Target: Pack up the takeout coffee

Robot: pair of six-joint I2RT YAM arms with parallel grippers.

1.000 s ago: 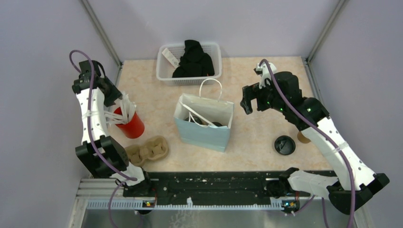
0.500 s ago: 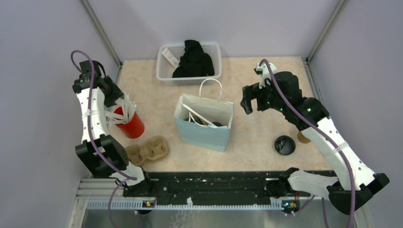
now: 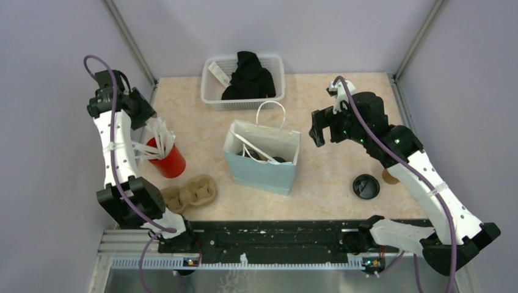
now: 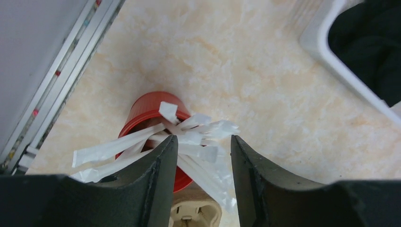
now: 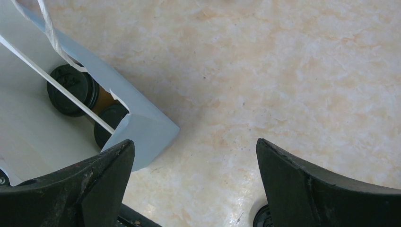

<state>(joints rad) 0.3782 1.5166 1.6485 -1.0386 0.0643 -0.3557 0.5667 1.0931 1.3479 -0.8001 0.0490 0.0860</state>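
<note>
Lifted toward the far left, the left hand (image 4: 203,142) now hangs higher over the red cup (image 3: 168,160) than a second ago, when it was close down over the white straws (image 3: 157,137). Its fingers stand partly apart and hold nothing; the straws show through the gap from below. The straws have shifted a little and fan out of the red cup toward the far side and the left. The right arm, the bag and everything else lie as before.

Just to the near right of the red cup, a moulded brown cup carrier (image 3: 190,192) lies on the counter (image 3: 330,97) with its wells showing nothing inside. At the far edge, a white basket (image 3: 244,102) holds a bundle of black cloth (image 3: 249,76). Near the middle stands a light-blue paper bag (image 3: 262,171), upright and open, its white handles raised. Inside it, against the far wall, sit two takeout coffee cups (image 5: 71,90), black lids up with brown paper showing between them.

The right hand (image 5: 194,144) hovers just right of the bag, above bare counter, with its fingers spread wide and nothing between them. Farther right and nearer, a round black lid (image 3: 366,186) rests on the counter. Beside it is a brown piece (image 3: 388,177), mostly hidden by the right arm; I cannot tell what it is.
</note>
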